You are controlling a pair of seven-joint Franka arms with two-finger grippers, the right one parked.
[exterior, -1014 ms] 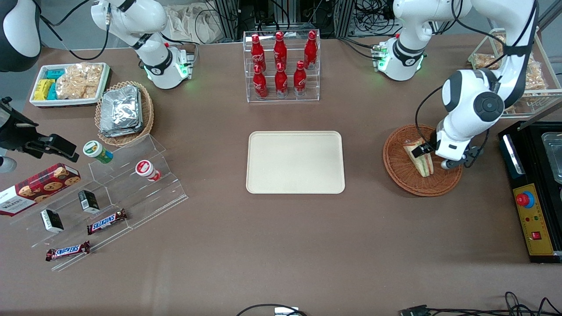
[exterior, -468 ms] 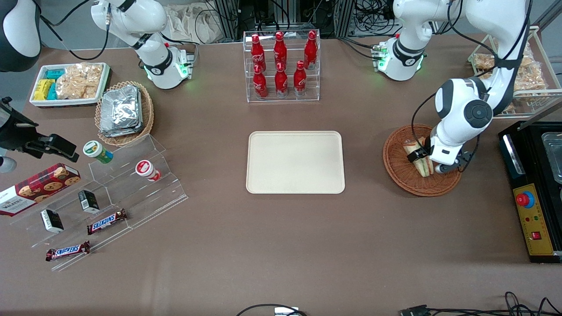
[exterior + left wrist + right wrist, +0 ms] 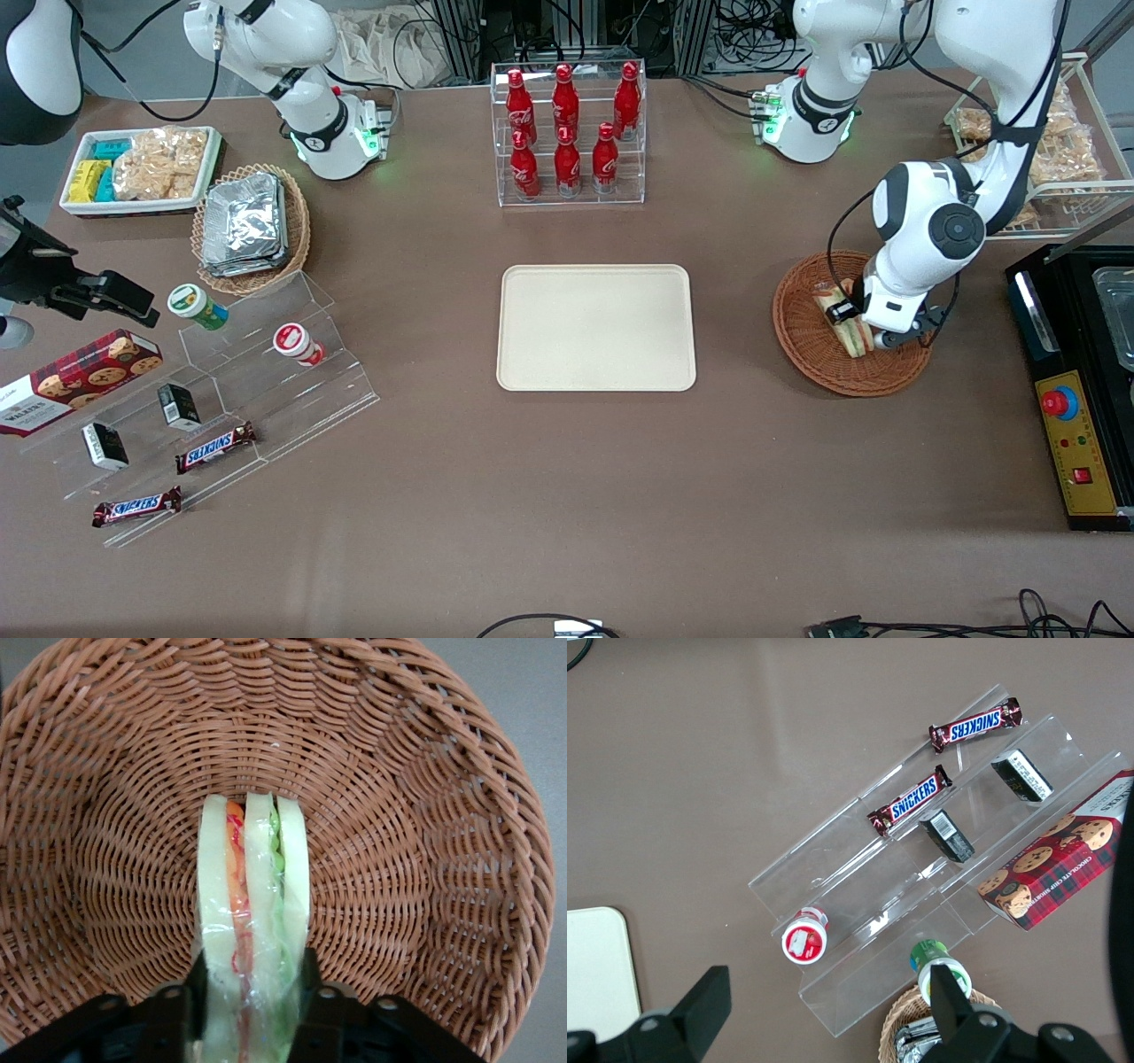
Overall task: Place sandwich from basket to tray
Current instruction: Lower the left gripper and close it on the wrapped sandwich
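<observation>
With the gripper [image 3: 246,992] down in the basket [image 3: 811,341], its 2 fingers [image 3: 193,988] press either side of the sandwich [image 3: 252,904], which stands on edge on the wicker. Lift straight up, clear the rim, then carry it toward the empty tray [image 3: 595,328]. Squeeze gently; soft bread.

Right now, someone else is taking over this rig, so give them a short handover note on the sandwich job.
Gripper: down in the basket, fingers on either side of the sandwich, pressed against its wrap.
Sandwich: standing on edge in the basket, not lifted clear.
Tray: nothing on it, mid-table, toward the parked arm's end from the basket.
Done: approach and grasp.
Left: lift, carry to the tray, set down, release.
</observation>
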